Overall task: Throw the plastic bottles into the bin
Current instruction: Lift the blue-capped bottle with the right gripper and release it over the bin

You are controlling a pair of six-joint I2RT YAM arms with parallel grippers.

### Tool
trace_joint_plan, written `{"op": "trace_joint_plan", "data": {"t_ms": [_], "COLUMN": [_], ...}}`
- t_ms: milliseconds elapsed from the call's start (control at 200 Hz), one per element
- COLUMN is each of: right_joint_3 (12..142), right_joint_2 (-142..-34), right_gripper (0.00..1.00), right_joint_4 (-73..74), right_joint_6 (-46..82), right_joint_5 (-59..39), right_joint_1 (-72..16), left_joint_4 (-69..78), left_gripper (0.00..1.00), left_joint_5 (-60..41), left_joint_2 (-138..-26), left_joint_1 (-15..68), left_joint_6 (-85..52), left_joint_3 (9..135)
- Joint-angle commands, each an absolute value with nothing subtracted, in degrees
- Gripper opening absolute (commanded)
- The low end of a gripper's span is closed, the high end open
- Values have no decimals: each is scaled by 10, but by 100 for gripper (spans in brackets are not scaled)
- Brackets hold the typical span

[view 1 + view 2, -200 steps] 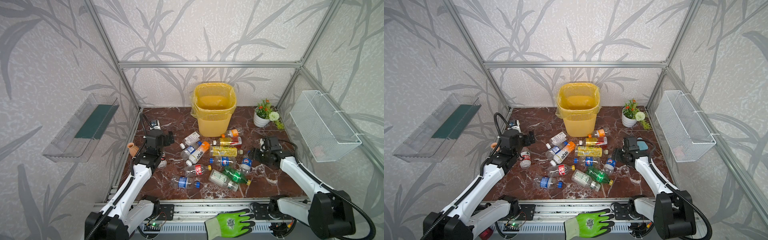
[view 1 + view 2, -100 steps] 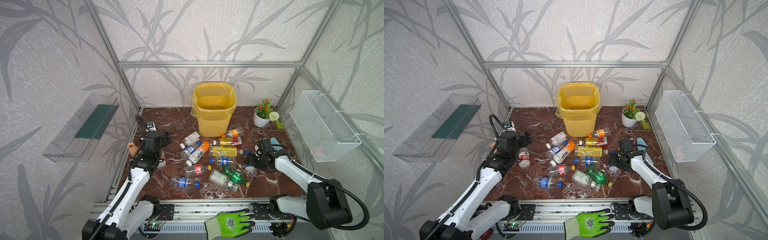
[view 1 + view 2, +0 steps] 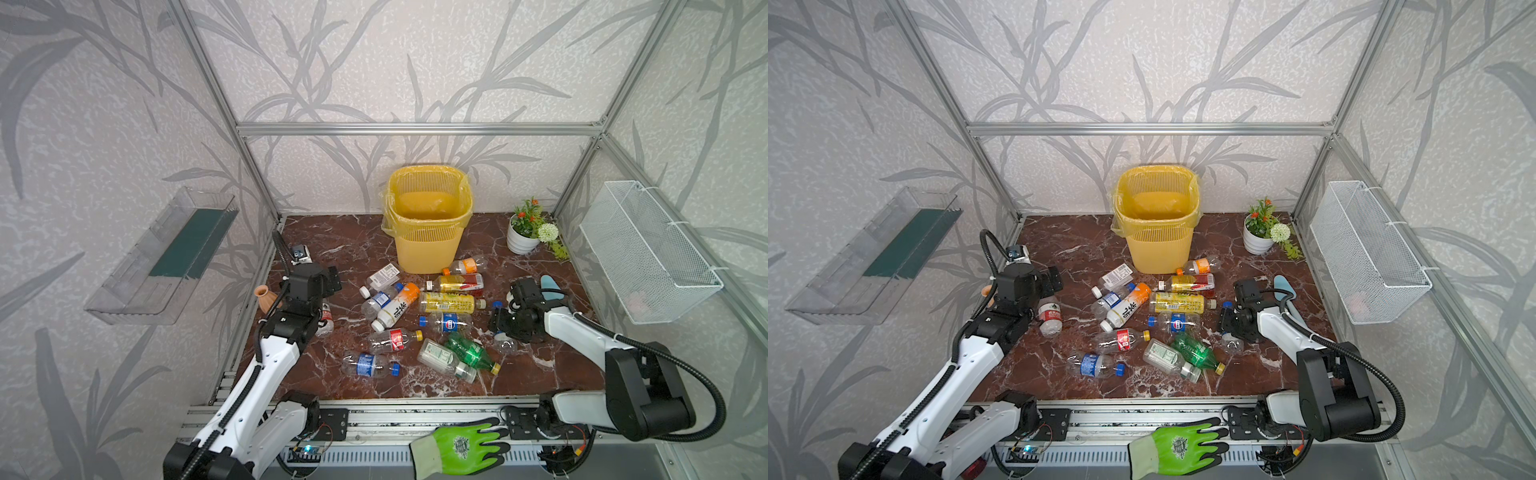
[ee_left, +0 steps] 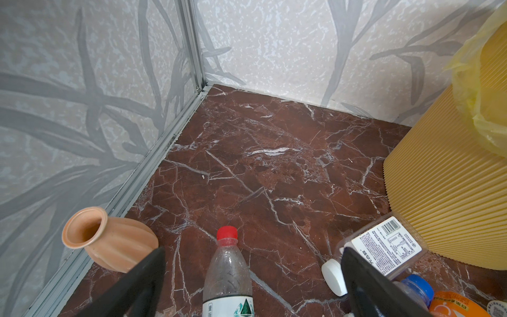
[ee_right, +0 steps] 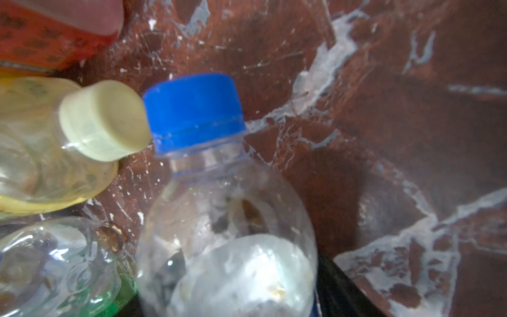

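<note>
Several plastic bottles (image 3: 446, 302) (image 3: 1177, 302) lie scattered on the marble floor in front of the yellow bin (image 3: 428, 232) (image 3: 1158, 232) (image 4: 444, 205). My right gripper (image 3: 500, 325) (image 3: 1229, 325) (image 5: 247, 274) is low at the right of the pile. Its jaws hug a clear blue-capped bottle (image 3: 505, 344) (image 3: 1232, 344) (image 5: 225, 219), which still lies on the floor. My left gripper (image 4: 253, 249) (image 3: 1047, 286) is open above a red-capped bottle (image 4: 229, 269) (image 3: 1049, 316), one finger on each side and apart from it.
A terracotta vase (image 3: 264, 296) (image 4: 109, 241) stands by the left wall near my left gripper. A potted plant (image 3: 525, 232) sits at the back right. A wire basket (image 3: 648, 249) hangs on the right wall and a clear tray (image 3: 166, 257) on the left. A green glove (image 3: 461, 446) lies on the front rail.
My right gripper has moved down onto the blue-capped bottle and its jaws have narrowed round it. My left arm has shifted only slightly and stays open.
</note>
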State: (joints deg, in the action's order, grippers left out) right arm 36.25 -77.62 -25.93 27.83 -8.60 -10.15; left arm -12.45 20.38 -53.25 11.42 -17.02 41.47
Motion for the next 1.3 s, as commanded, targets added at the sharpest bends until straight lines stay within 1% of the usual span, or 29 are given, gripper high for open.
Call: {"op": "trace_joint_plan", "data": {"t_ms": [0, 140, 285, 425, 545, 610, 740, 905, 1020, 1090, 1175, 1269, 1294], "right_joint_3": [364, 365, 384, 425, 466, 502, 570, 629, 668, 713, 769, 875, 910], "right_joint_2": [-790, -771, -720, -629, -540, -518, -513, -545, -608, -675, -759, -877, -915], "right_gripper": [70, 61, 54, 53, 53, 53, 54, 54, 54, 54, 55, 57, 61], "right_joint_4": [-266, -268, -272, -255, -172, -133, -46, 90, 167, 177, 172, 103, 73], "right_joint_6": [269, 269, 256, 243, 230, 221, 216, 251, 288, 304, 292, 283, 278], "right_joint_5": [-74, -59, -48, -43, -25, -21, -29, -56, -79, -102, -111, -143, -155], "right_joint_1": [-103, -103, -102, -102, -102, -102, -102, -102, -109, -128, -166, -195, -202], "left_joint_4": [-139, -148, -162, -174, -194, -204, -229, -272, -283, -288, -302, -314, -317], "left_gripper": [99, 99, 99, 99, 99, 99, 99, 99, 99, 99, 99, 99, 99], "left_joint_5": [222, 232, 247, 262, 295, 302, 318, 332, 335, 335, 335, 334, 332], "left_joint_2": [-520, -517, -518, -517, -517, -518, -526, -539, -545, -549, -555, -565, -570], "left_joint_1": [116, 115, 115, 115, 114, 114, 114, 113, 113, 113, 113, 113, 113], "left_joint_6": [-186, -192, -208, -226, -259, -263, -278, -301, -311, -318, -328, -337, -340], "left_joint_3": [421, 422, 423, 425, 427, 429, 432, 442, 441, 442, 446, 449, 450]}}
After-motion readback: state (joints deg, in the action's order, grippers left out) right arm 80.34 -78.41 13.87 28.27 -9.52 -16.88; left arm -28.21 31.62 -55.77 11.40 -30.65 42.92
